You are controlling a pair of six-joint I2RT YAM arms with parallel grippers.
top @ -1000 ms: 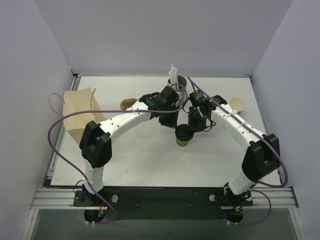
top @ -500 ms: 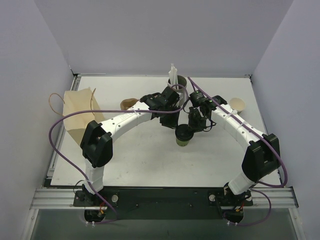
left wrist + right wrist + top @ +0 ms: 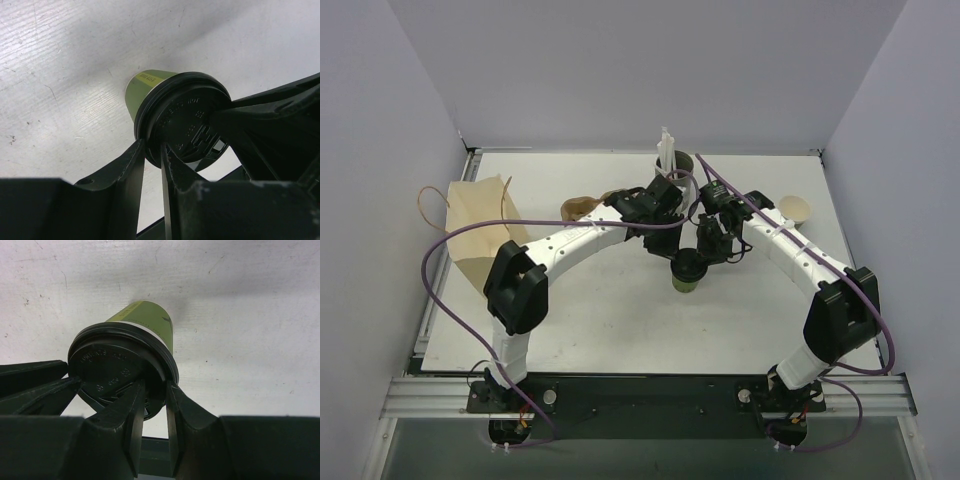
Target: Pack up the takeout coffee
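The takeout coffee (image 3: 685, 273), a small green paper cup with a round black lid, stands on the white table near the middle. My left gripper (image 3: 667, 252) comes at it from the far left and my right gripper (image 3: 706, 254) from the far right. In the left wrist view the left gripper (image 3: 153, 150) is shut on the lid's rim (image 3: 145, 117), above the green cup wall (image 3: 147, 90). In the right wrist view the right gripper (image 3: 156, 390) pinches the lid's (image 3: 107, 362) opposite rim, above the cup (image 3: 145, 317).
A brown paper bag (image 3: 480, 225) with handles stands at the table's left edge. A taller grey cup with white straws (image 3: 672, 158) stands behind the grippers. A tan paper cup (image 3: 795, 210) sits at the right, and a small brown item (image 3: 577, 208) lies behind the left arm.
My left arm has edged slightly to the right, toward the cup. The cup and the right arm have not visibly moved.
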